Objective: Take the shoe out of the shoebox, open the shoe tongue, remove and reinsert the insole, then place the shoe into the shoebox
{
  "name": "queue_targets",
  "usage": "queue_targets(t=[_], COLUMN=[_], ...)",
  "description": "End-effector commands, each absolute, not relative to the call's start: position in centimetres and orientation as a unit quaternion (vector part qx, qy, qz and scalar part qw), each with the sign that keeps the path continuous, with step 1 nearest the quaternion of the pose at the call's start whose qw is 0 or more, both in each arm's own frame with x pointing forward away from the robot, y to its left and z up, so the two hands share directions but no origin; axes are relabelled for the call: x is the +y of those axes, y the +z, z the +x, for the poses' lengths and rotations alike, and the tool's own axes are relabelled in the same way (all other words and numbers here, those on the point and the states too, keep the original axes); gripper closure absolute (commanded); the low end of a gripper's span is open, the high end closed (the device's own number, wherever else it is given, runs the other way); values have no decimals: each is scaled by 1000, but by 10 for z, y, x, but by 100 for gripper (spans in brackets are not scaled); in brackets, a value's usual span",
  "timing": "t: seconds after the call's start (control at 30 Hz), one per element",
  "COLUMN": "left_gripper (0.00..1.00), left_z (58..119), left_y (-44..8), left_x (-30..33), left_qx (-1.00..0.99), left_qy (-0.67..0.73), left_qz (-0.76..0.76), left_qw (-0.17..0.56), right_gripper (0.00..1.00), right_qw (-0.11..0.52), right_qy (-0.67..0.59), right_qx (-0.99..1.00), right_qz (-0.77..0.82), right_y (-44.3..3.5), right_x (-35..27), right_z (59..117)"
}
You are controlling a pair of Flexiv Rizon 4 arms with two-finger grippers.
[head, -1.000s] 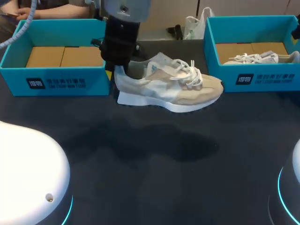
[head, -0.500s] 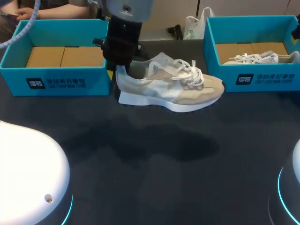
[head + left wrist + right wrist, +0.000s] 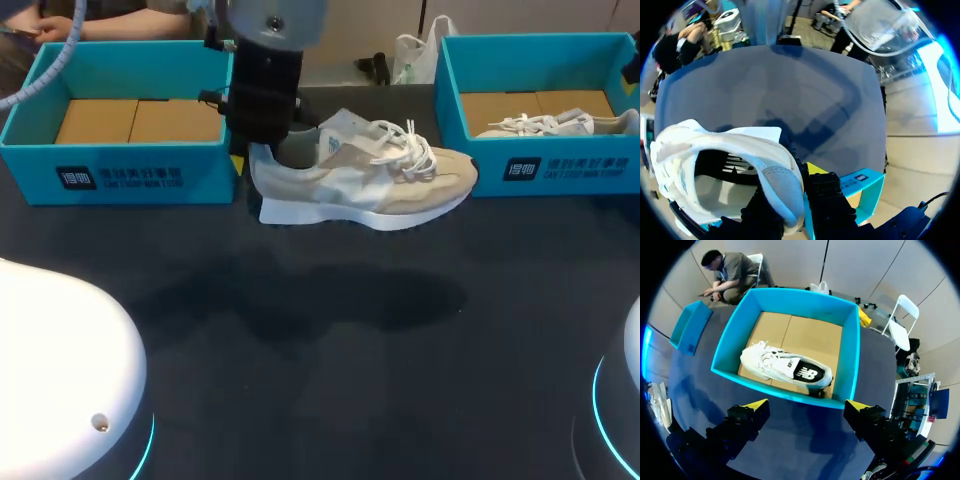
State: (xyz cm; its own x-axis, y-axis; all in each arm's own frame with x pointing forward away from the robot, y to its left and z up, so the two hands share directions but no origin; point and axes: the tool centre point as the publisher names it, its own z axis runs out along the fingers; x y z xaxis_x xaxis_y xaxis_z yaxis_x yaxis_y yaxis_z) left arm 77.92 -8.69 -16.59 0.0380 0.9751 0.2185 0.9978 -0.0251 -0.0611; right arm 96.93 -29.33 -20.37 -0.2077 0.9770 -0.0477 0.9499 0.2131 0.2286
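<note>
Shoe (image 3: 365,180) heel clamped in L end effector (image 3: 790,197), R end effector (image 3: 805,407) apart, labelled shoebox (image 3: 852,355) ahead

left shoebox (image 3: 150,176), shoe (image 3: 370,186) between, right shoebox (image 3: 585,166)

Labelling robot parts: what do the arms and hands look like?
The left hand and right hand are black and blocky, two fingers each, yellow-tipped. The left arm's wrist is a silver-grey cylinder with a pale ribbed cable nearby. White domed bases carry cyan light rings.
</note>
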Motion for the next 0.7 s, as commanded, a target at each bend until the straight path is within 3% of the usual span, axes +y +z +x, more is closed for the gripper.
queue_targets(t=[0.03, 0.7], left_gripper=[100, 100], left_z=[774, 773], left_y=[-181, -284], left_x=[-89, -102], left_qx=[-703, -725], left_qy=[-62, -66], left_qz=[-704, -682], left_qw=[83, 77], right_gripper=[0, 0], right_qw=[90, 90], right_qy=[74, 74], right_qx=[774, 774], right_qz=[623, 623], right_y=[-204, -204], right_x=[-294, -294], right_z=[970, 970])
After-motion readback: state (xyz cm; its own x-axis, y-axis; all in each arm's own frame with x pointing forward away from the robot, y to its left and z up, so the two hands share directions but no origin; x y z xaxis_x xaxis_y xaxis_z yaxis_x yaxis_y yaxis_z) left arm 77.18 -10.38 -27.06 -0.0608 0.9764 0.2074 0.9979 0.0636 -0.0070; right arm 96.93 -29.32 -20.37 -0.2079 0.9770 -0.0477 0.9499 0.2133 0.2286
